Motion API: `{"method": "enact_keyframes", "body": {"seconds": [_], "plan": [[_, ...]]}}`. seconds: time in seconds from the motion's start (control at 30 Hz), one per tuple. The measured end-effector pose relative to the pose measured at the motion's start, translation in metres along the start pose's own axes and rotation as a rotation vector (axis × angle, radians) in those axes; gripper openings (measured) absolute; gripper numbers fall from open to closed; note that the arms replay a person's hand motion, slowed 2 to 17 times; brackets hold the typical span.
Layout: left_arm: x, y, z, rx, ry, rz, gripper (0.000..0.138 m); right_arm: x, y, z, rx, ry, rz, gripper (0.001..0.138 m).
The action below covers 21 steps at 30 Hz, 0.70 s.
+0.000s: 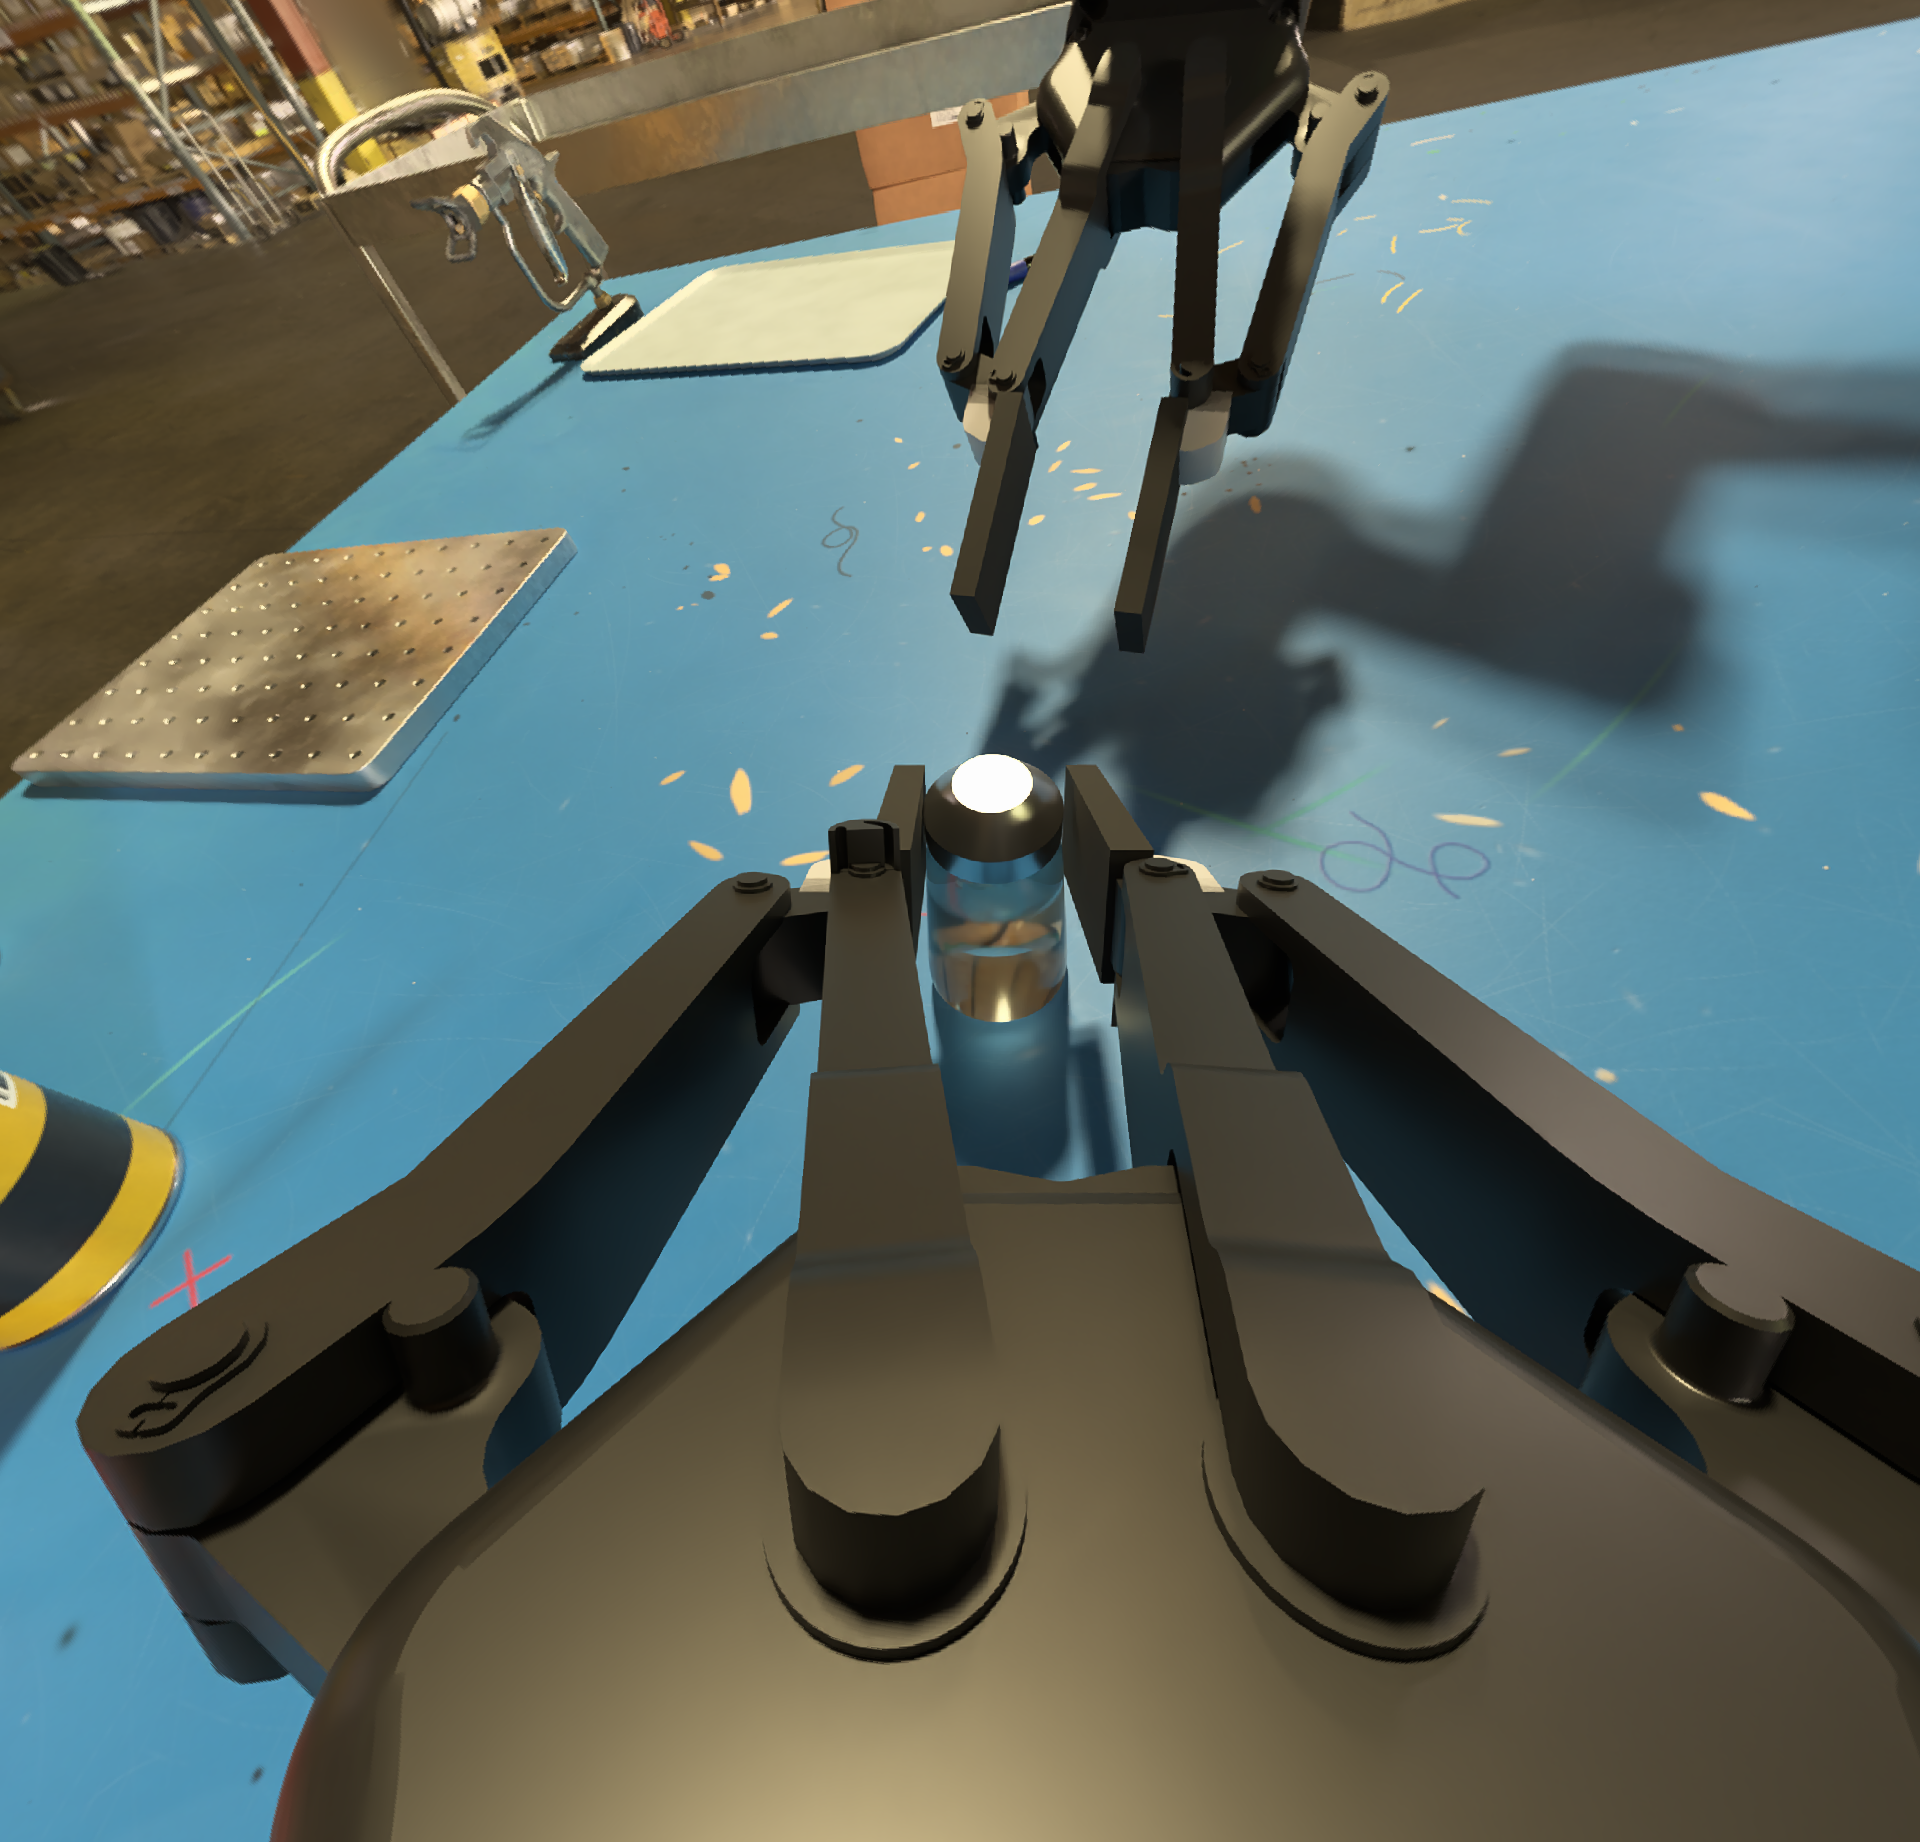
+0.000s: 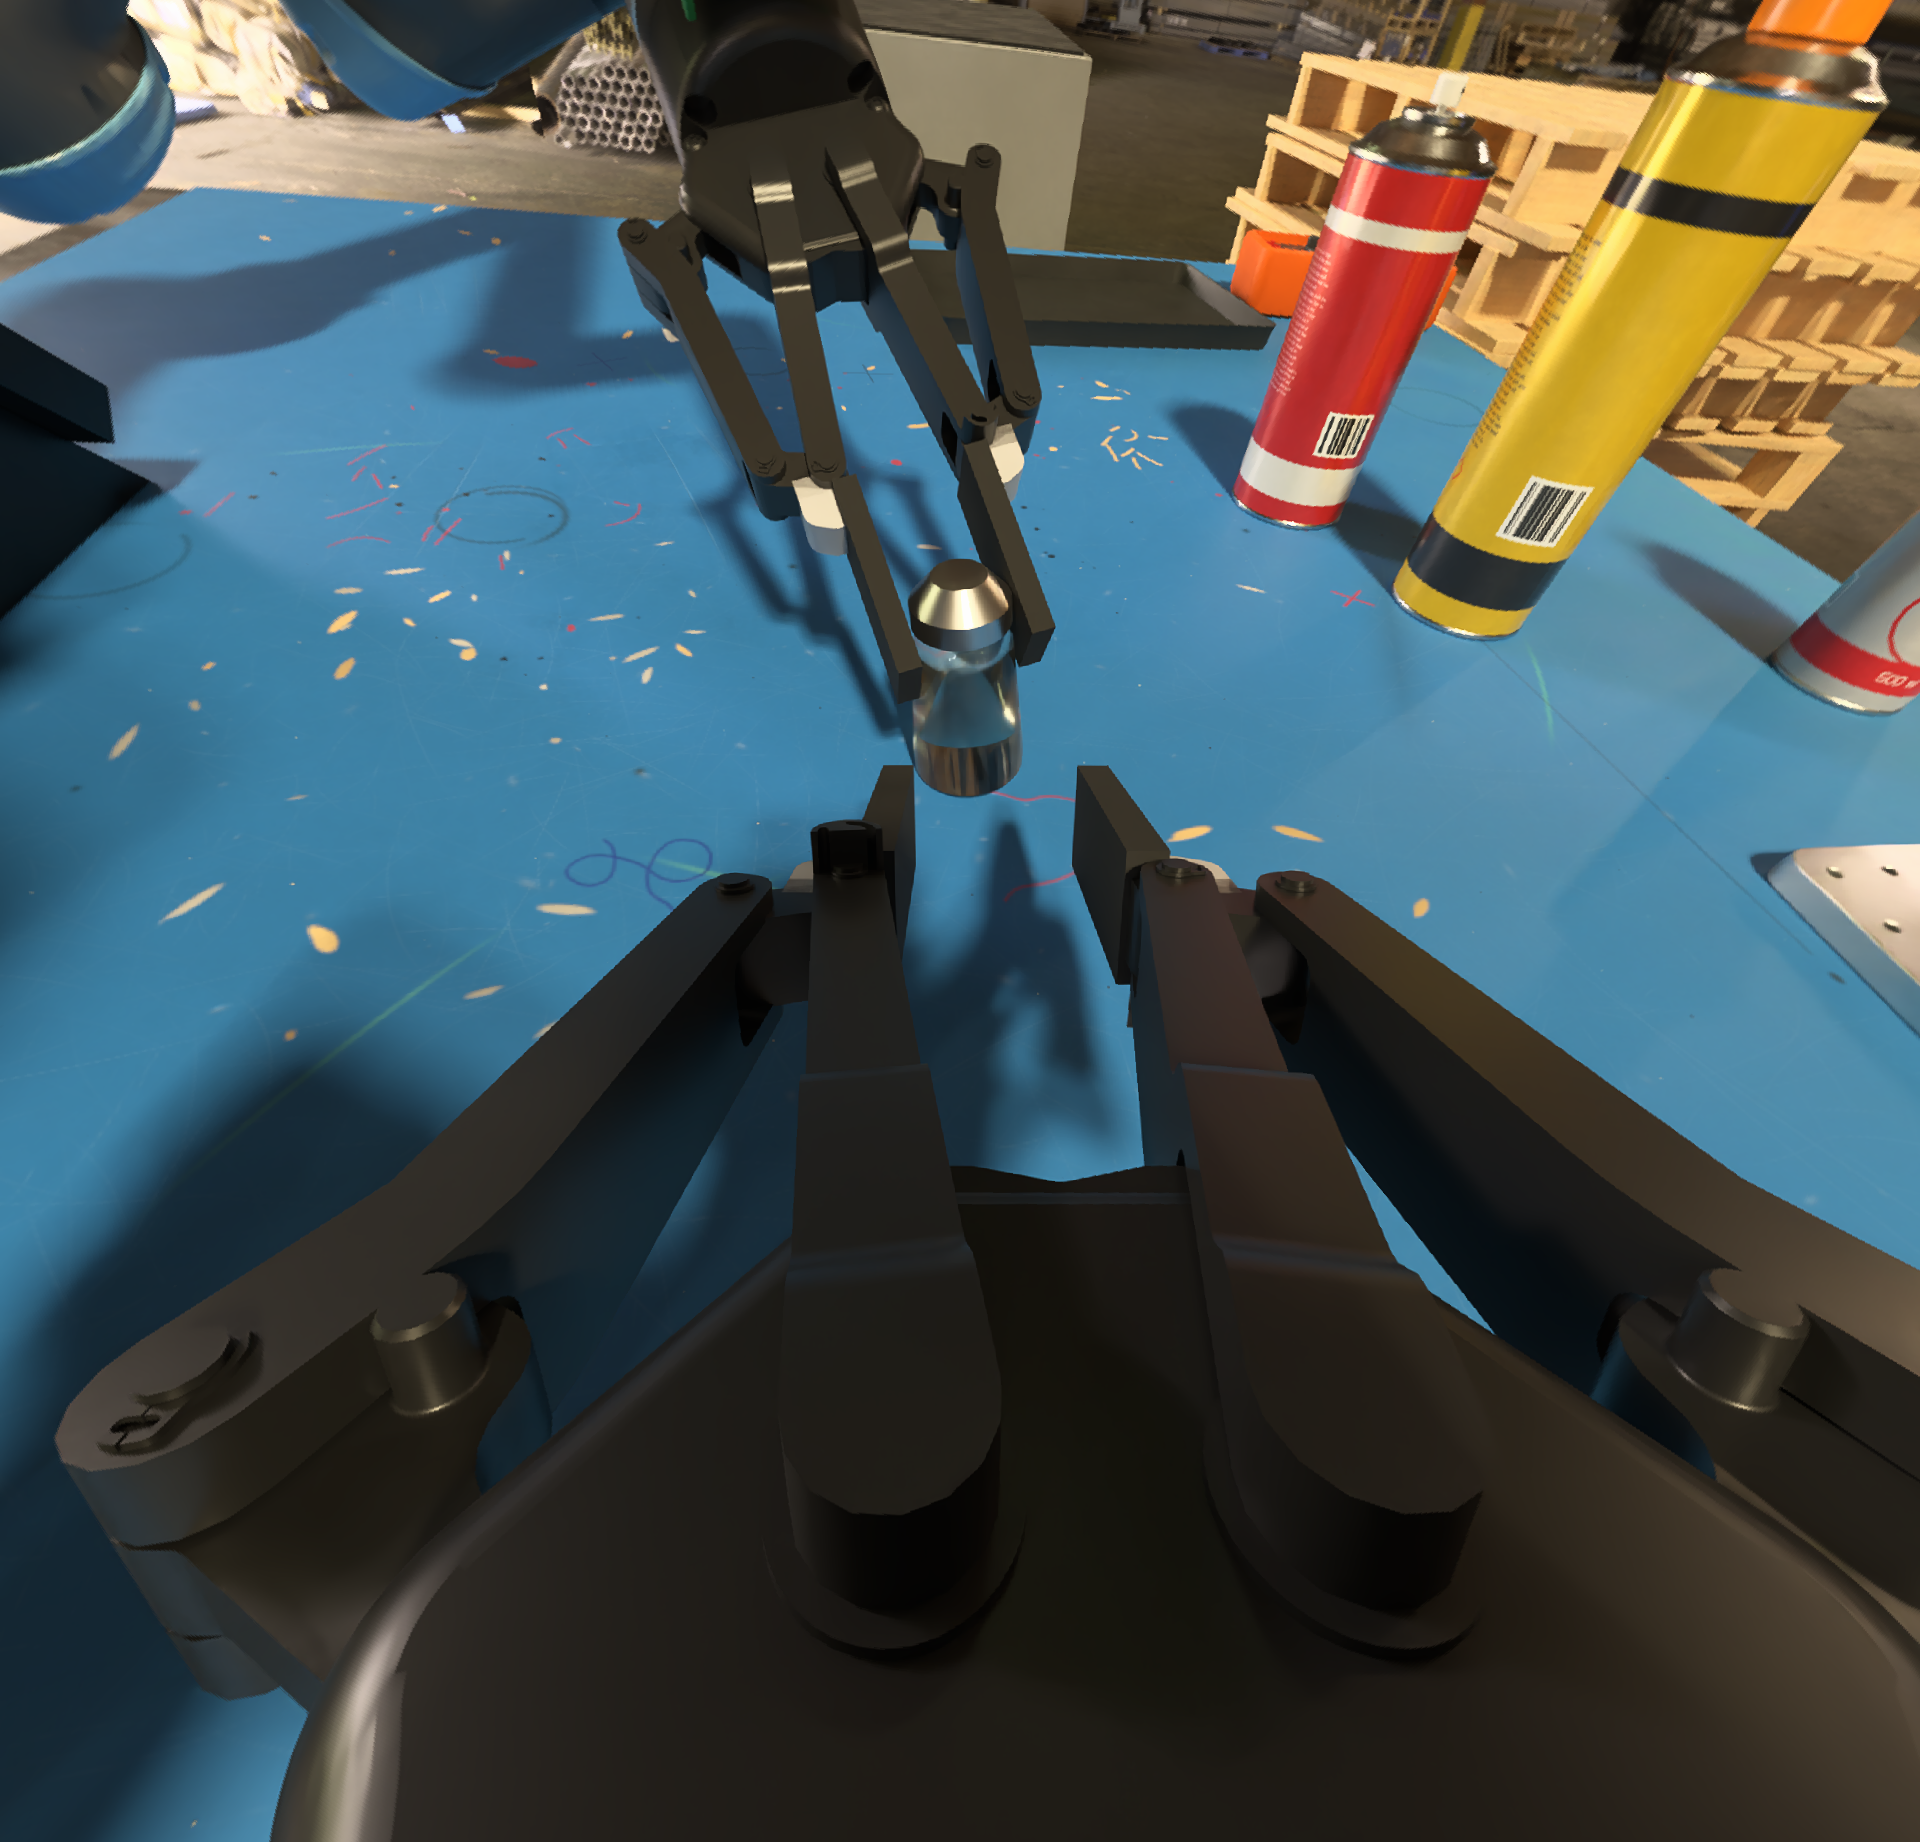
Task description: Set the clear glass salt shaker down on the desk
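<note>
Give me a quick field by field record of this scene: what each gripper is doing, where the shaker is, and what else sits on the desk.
left gripper: shut on the salt shaker, at its metal cap
salt shaker: upright; whether its base touches the desk cannot be told
right gripper: open, holding nothing, short of the shaker
other items: perforated metal plate, pale tray, red spray can, yellow spray can

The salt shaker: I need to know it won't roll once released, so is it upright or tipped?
Upright. The salt shaker has its metal cap on top and glass base toward the desk, gripped near the cap by the left gripper.
</note>
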<state>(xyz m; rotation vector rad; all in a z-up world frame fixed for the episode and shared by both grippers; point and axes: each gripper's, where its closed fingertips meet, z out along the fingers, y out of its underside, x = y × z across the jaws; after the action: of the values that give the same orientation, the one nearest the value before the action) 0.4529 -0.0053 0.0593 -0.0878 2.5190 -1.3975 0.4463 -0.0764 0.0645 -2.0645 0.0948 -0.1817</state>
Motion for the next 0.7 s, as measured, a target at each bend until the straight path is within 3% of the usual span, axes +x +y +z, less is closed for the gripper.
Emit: {"method": "enact_keyframes", "body": {"seconds": [0.3, 0.7], "plan": [[-0.0052, 0.0007, 0.0008, -0.008, -0.067, 0.077, 0.036, 0.0032, 0.0036, 0.0002, -0.003, -0.008, 0.049, 0.04], [-0.0075, 0.0001, 0.0028, -0.014, -0.135, 0.198, 0.036, 0.007, 0.0098, 0.0076, -0.038, 0.034, 0.028, 0.039]]}}
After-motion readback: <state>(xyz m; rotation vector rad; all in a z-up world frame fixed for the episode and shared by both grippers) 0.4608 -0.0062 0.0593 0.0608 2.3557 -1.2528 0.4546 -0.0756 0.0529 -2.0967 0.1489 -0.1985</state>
